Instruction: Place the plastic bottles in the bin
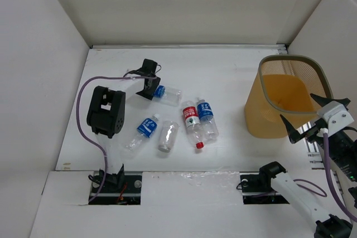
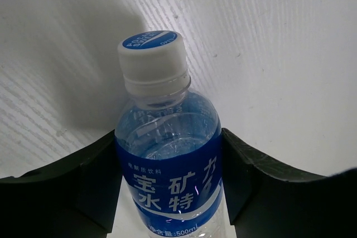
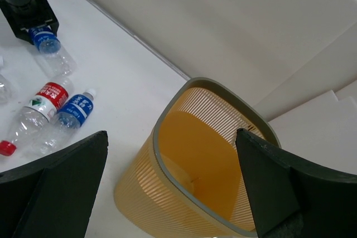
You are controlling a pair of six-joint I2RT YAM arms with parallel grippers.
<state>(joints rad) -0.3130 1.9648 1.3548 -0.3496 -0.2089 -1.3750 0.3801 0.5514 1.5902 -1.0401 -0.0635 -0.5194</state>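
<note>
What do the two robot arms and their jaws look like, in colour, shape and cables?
The left arm has white links and black joints, with a blocky housing and a looping purple cable. The right arm has white links, black joints and its own purple cable. The left gripper has black jaws; the right gripper has a white body and pointed black jaws.

Glossy clear plastic bottles [image 1: 167, 135], mesh bin [image 1: 284, 101]

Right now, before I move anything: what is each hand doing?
Left hand: closed on a blue-labelled bottle.
Right hand: open, holding nothing, by the bin.
</note>
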